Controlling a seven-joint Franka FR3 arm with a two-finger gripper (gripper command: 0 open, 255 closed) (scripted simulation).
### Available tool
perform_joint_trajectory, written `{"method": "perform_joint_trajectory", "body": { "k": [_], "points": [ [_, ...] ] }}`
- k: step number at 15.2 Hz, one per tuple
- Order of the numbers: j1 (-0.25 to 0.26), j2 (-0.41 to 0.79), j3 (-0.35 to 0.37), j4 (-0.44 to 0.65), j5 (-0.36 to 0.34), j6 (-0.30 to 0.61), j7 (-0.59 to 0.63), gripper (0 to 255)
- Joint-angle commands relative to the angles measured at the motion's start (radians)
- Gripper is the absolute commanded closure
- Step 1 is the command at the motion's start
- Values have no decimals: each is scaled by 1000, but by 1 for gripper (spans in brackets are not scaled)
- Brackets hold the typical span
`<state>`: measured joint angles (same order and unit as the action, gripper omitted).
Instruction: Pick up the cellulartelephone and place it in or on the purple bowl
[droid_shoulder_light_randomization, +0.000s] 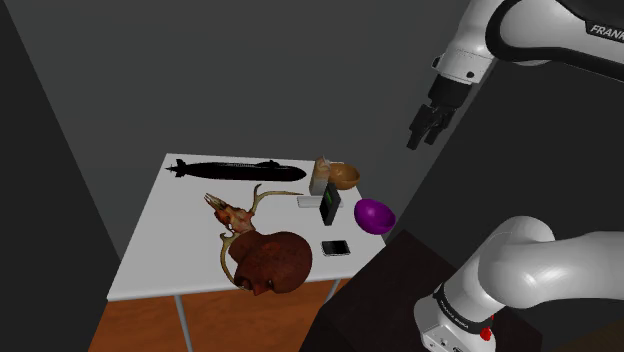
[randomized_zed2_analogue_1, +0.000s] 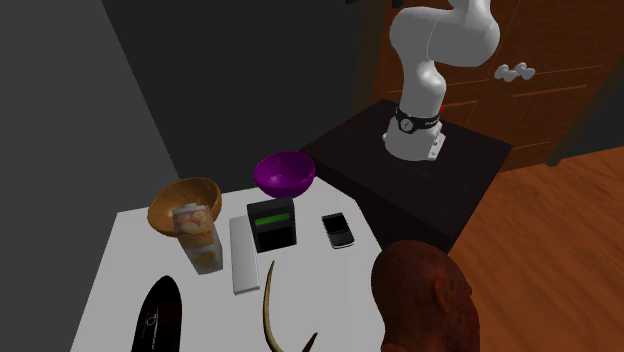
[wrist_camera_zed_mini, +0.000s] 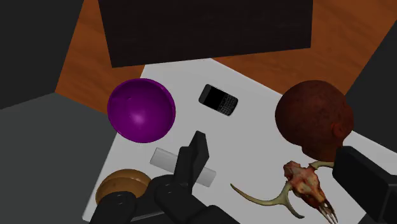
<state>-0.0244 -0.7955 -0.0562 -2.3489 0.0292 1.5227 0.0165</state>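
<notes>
The jaws are being held spread on nothing, the gripper (droid_shoulder_light_randomization: 423, 137) being carried at the shoulder view's upper right. The phone (droid_shoulder_light_randomization: 336, 247) is being borne flat by the table (droid_shoulder_light_randomization: 170, 230), lower centre, near the bowl (droid_shoulder_light_randomization: 374, 215).

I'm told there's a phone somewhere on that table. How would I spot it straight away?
Start at the white table and find the purple bowl near its edge. The phone lies flat on the tabletop between that bowl and the big dark-red rounded lump. It is a small black slab with a screen and keypad, far flatter than the upright black box nearby.
</notes>
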Motion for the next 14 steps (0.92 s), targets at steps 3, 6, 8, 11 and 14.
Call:
{"method": "perform_joint_trajectory", "body": {
  "k": [3,6,8,11,14],
  "points": [
    [14,3,-3,-64,-7,68,-38,0],
    [36,19,-9,-153,-18,174,-94,0],
    [50,38,-13,-207,-25,248,-131,0],
    [72,79,-20,-279,-35,363,-185,0],
    [94,138,-27,-341,-45,486,-239,0]
  ]
}}
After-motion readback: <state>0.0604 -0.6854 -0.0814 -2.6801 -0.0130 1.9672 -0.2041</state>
